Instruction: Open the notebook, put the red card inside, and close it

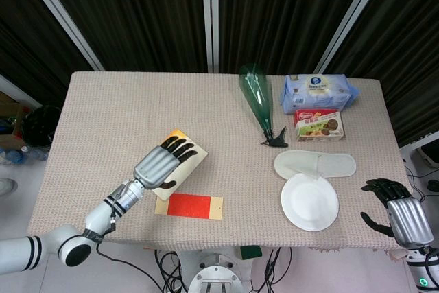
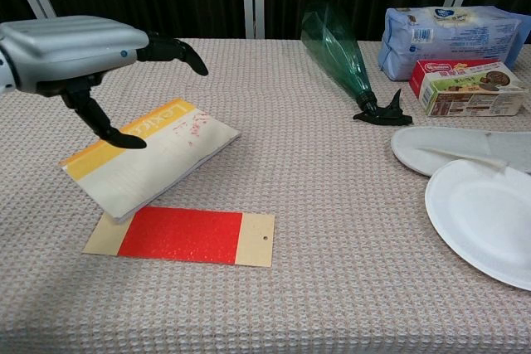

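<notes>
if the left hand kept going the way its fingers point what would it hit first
Probably the green bottle: the left hand hovers over the notebook, fingers angled up-right across its cover. It would pass above the notebook; the table before the bottle looks free.

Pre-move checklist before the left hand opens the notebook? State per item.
1. Notebook closed, cover up: ok.
2. Left hand over the notebook, holding nothing, fingers apart: ok.
3. Thumb contact with the cover: cannot tell; in the chest view its tip sits at the yellow band, contact unclear.
4. Red card flat on the table, beside the notebook's near edge, uncovered: ok.
5. Right hand off the table's right edge, empty, away from the white plate: ok.
6. Space to swing the cover open: ok; the green bottle lies well to the right.
</notes>
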Tool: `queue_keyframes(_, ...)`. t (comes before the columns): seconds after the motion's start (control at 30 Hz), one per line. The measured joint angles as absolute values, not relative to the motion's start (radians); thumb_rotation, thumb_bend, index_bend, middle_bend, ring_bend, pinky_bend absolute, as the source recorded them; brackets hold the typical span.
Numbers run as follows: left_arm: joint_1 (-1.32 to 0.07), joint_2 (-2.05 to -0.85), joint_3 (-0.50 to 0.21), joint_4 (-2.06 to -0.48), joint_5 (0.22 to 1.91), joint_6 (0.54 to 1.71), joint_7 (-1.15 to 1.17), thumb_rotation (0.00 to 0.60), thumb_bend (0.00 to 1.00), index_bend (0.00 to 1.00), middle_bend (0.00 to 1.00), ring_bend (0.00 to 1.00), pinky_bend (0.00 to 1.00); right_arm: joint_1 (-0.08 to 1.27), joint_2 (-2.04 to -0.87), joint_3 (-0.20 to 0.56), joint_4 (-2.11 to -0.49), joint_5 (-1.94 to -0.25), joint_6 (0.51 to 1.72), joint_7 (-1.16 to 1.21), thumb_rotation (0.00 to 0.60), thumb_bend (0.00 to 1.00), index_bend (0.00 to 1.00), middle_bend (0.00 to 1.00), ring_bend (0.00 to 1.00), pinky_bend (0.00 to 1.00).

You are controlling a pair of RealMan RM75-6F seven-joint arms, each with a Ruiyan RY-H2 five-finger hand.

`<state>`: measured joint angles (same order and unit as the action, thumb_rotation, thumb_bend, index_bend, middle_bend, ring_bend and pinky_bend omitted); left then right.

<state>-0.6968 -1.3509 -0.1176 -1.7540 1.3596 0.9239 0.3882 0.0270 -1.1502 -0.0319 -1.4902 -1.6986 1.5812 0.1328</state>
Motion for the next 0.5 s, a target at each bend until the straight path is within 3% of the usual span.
queue_keyframes(0.5, -0.866, -1.577, -0.176, -1.601, 1.102, 0.818, 0.545, 0.6, 0.15, 0.14, 0.08, 0.07, 0.1, 0.023, -1.094, -0.012, -1.508, -1.688, 1.615, 0.14, 0.6, 0.17, 0.35, 0.27, 0.21, 0.26)
